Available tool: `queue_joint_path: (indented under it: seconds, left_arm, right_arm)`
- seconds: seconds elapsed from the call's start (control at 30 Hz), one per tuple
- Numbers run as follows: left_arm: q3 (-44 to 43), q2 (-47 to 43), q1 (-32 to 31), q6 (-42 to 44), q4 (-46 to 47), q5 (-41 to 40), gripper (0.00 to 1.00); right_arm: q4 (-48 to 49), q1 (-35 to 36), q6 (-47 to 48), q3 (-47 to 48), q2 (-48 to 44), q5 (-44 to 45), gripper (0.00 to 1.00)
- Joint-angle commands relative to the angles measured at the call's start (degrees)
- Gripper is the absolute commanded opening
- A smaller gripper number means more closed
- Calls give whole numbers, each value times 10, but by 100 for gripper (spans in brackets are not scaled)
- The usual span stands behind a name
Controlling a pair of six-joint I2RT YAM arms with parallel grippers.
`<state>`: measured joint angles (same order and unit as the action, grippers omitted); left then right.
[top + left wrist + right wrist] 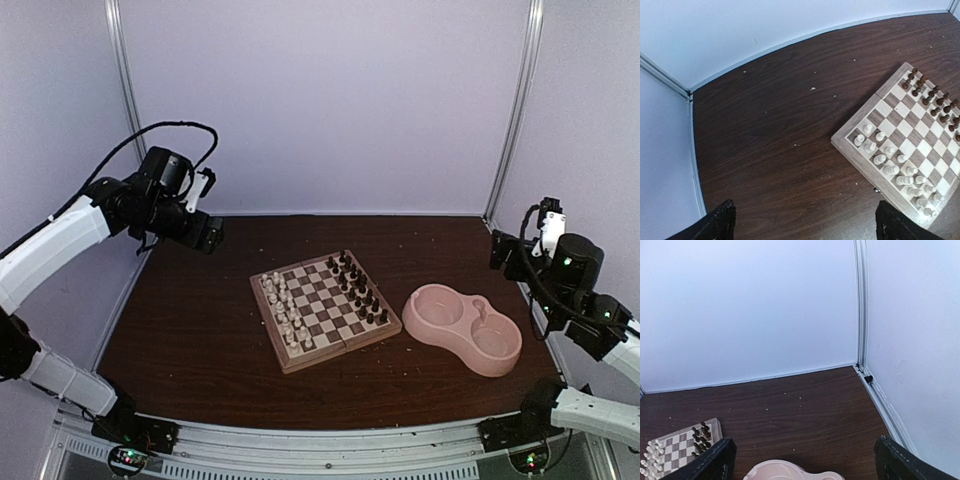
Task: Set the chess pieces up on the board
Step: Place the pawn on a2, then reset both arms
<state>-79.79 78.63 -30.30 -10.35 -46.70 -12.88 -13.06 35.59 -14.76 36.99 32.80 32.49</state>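
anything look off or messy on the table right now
The board sits turned at an angle to the edges of the table, not square to them. Small pale specks, like crumbs, are scattered over the dark top. The cream-white pieces stand in slightly ragged rows. I see nothing toppled or broken.

- Open counter (pixel 190 330) is left on the left side of the board (pixel 330 312).
- The right side is blocked by the pink bowl (pixel 470 322).
- The board's middle is flanked by chess pieces (pixel 285 305).

The board (pixel 892 117) runs off the left wrist view; the pink bowl (pixel 785 465) off the right wrist view.
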Motion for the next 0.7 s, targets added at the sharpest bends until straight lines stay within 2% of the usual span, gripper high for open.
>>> queue_joint_path:
  seconds: [0.0,0.1,0.2,0.33,0.47,0.57,0.67]
  left_arm:
    - [107,-59,10,-16,116,-64,98]
    - [177,-118,11,-9,154,-104,98]
    - [266,-194,11,9,241,-128,98]
    - [398,-293,16,37,374,-118,98]
    - [434,-294,33,38,388,-134,98]
    - [443,-272,49,40,389,-146,98]
    - [468,-262,74,34,418,-136,98]
  right_arm:
    - [49,-3,59,-25,19,34,99]
    - [48,-4,102,-13,48,46,98]
    - [114,-5,222,-35,68,-18,93]
    - [190,-55,234,-56,134,-24,97]
    - [300,-165,209,-108,197,-142,100]
    - [413,-207,222,-151,254,-154,100]
    - [462,-237,213,-154,313,-168,100]
